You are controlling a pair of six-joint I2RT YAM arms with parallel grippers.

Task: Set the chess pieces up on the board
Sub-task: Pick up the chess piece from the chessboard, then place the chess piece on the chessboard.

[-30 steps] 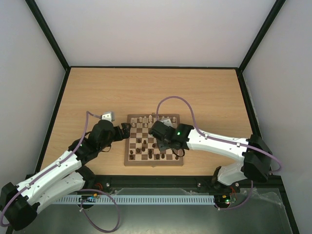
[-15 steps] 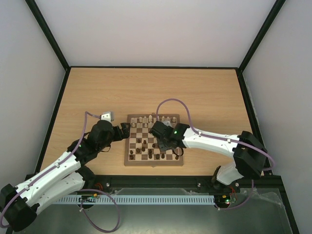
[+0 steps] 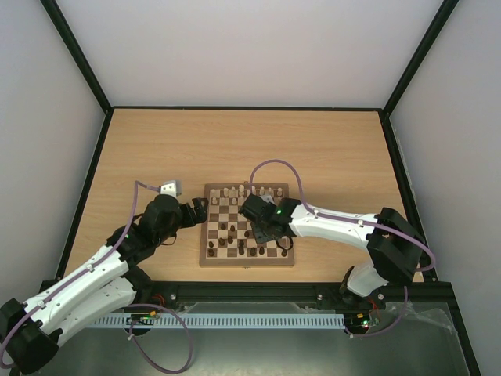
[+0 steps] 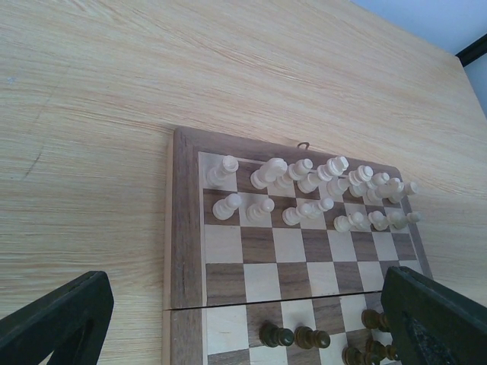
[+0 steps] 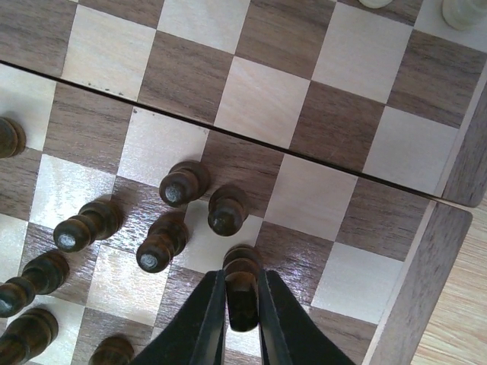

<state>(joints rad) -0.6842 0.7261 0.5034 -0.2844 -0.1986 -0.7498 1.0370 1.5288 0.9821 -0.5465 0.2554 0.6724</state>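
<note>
Right gripper (image 5: 242, 293) pinches a small dark brown turned wooden chess piece (image 5: 242, 262), standing upright directly between its nearly closed fingers, on the square wooden checkered board (image 5: 418, 274) close to its border, while the empty left gripper (image 3: 200, 211) gapes wide at the board's left edge

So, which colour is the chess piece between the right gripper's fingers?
Dark brown; the piece in the right gripper shows best in the right wrist view.

My table (image 4: 114, 76) is pale matt wood. The board (image 5: 259, 99) is smooth satin wood, the lower-centre dark piece (image 5: 241, 262) glossy, my right tool (image 5: 242, 293) matt black plastic.
</note>
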